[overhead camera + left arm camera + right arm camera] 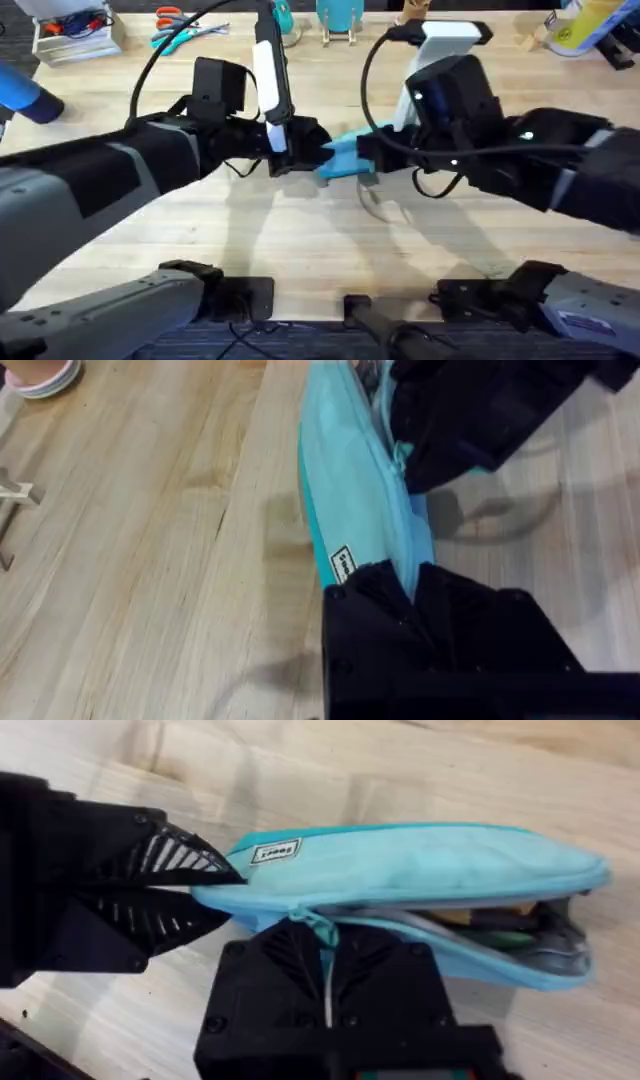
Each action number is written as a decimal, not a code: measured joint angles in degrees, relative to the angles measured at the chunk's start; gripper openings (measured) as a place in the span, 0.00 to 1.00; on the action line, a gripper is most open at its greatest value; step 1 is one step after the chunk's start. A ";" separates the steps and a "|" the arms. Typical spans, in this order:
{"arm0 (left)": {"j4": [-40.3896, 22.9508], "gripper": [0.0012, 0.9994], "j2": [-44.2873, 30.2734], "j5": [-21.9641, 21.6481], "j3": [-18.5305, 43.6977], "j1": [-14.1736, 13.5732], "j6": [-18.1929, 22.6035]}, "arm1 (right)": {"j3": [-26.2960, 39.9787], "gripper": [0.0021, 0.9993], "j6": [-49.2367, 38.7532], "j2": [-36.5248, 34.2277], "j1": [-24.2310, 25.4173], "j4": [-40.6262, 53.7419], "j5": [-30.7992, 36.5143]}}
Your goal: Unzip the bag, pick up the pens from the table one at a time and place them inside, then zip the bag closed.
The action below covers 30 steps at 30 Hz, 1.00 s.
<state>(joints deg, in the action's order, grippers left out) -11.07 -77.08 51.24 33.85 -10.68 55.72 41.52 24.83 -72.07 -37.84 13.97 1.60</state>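
Near the middle of the table [300,240], between the 2 arms, the bag [345,160] is held up in the air. From the right wrist, its zipper is closed near one end and gapes toward the other, where orange and green — probably the pens [490,918] — show inside. So the step in hand looks like zipping shut.

At the closed end, the left gripper [205,892] has its ribbed fingers pressed together on the fabric, anchoring it. The right gripper [328,955] is pinched on the zipper pull [318,925], with the tab between its closed fingers.

To do this well, I judge that the left grip should hold firm while the right draws the pull straight along the zipper line toward the open end — not upward, which would buckle the teeth. Keeping the fabric taut between the 2 grips should help the slider run. The pens sit close under the opening; one poking out could jam the slider.
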 joint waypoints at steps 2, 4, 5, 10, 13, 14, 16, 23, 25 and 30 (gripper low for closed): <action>0.03 0.04 -0.01 0.06 0.00 0.00 0.01 | 0.00 0.03 -1.02 1.58 -0.03 0.49 0.51; 0.16 0.04 -0.02 0.20 0.00 0.00 0.00 | 0.00 0.03 -2.08 3.03 -0.20 1.04 1.55; 0.20 0.04 -0.01 0.35 0.00 0.00 0.00 | 0.00 0.03 -2.59 3.70 -0.27 1.19 2.21; 0.42 0.04 -0.02 1.71 0.00 -0.07 0.00 | -0.02 0.03 -5.22 6.30 -0.59 1.76 4.18; 0.39 0.04 0.00 1.97 0.00 -0.07 0.00 | -0.09 0.03 -6.13 7.10 -0.66 2.23 4.68; 0.41 0.04 -0.01 1.97 0.00 -0.07 0.00 | -0.11 0.03 -6.33 7.17 -0.66 2.30 4.78; 0.39 0.04 0.00 1.99 0.00 -0.07 0.00 | -0.11 0.03 -6.67 7.19 -0.68 2.32 4.86; 0.39 0.04 0.00 1.99 0.00 -0.07 0.00 | -0.11 0.03 -7.53 7.19 -0.68 2.50 5.08; 0.36 0.04 0.00 1.93 0.00 -0.07 0.00 | -0.11 0.03 -7.87 7.20 -0.63 2.80 5.67; 0.17 0.04 0.00 1.86 0.00 -0.07 0.00 | -0.11 0.03 -8.38 7.76 1.12 4.84 7.56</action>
<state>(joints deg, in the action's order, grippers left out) -10.90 -77.08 53.10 33.85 -10.74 55.72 41.41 16.45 -64.31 -36.72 18.81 9.16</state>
